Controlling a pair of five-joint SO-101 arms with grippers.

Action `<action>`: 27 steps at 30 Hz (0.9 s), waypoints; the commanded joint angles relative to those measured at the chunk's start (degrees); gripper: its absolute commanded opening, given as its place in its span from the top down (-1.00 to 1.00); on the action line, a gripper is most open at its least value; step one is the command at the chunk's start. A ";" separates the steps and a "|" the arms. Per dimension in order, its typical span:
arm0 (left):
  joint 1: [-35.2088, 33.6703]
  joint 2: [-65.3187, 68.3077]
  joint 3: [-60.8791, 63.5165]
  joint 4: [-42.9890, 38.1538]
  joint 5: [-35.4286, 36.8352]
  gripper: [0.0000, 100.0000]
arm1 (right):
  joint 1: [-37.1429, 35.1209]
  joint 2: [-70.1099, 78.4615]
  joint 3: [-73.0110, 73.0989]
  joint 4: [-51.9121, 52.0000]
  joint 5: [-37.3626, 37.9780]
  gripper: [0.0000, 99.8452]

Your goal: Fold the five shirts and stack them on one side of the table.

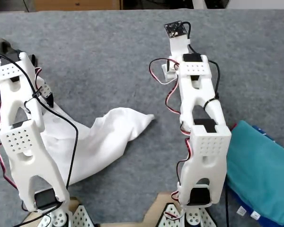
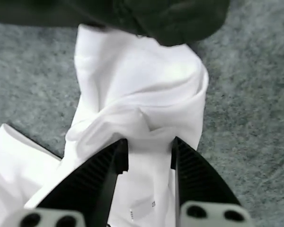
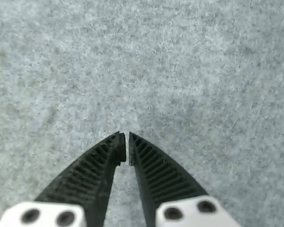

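A crumpled white shirt [image 1: 109, 137] lies on the grey carpeted table [image 1: 109, 56] at the near left, partly under my left arm [image 1: 19, 123]. In the left wrist view my left gripper [image 2: 149, 144] is open, its fingers either side of a raised fold of the white shirt [image 2: 142, 85]; whether they touch it I cannot tell. A dark green shirt [image 2: 156, 19] lies just past the white one, at the table's far left edge [image 1: 0, 47]. My right gripper [image 3: 127, 137] is shut on nothing above bare carpet, and the right arm [image 1: 199, 94] stretches toward the far side.
A folded teal shirt [image 1: 260, 170] rests at the near right edge, with a strip of blue fabric [image 1: 265, 135] showing behind it. Both arm bases stand at the near edge.
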 commanded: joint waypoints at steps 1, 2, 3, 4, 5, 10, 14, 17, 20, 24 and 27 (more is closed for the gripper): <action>-0.18 -0.31 -0.35 -0.53 0.35 0.69 | -1.10 -0.40 -2.51 0.09 0.53 0.94; -0.09 -0.31 -0.18 -1.05 0.35 0.69 | -1.10 -0.40 -2.51 0.09 0.53 0.94; -0.09 -0.31 -0.18 -1.49 0.35 0.69 | -1.10 -0.40 -2.51 0.09 0.53 0.94; -0.09 -0.31 -0.18 -1.93 0.35 0.69 | -1.10 -0.40 -2.51 0.09 0.53 0.94; -0.09 -0.31 -0.09 -2.29 0.35 0.69 | -1.10 -0.40 -2.51 0.09 0.53 0.94; 0.88 1.19 -0.62 -2.46 0.35 0.69 | -1.10 -0.40 -2.51 0.09 0.53 0.94; 1.49 3.56 -0.70 -2.55 0.35 0.69 | -1.10 -0.40 -2.51 0.09 0.53 0.94; 1.49 4.26 -0.70 -2.64 0.35 0.75 | -1.10 -0.40 -2.51 0.09 0.53 0.94; 1.49 4.35 -1.32 -2.73 0.35 0.89 | -1.10 -0.40 -2.59 0.09 0.53 0.94; 1.41 4.35 -3.78 -2.37 0.35 0.89 | -1.10 -0.40 -2.59 0.09 0.53 0.94; 1.41 4.26 -5.98 -1.93 1.41 0.89 | -1.10 -0.40 -2.59 0.09 0.53 0.94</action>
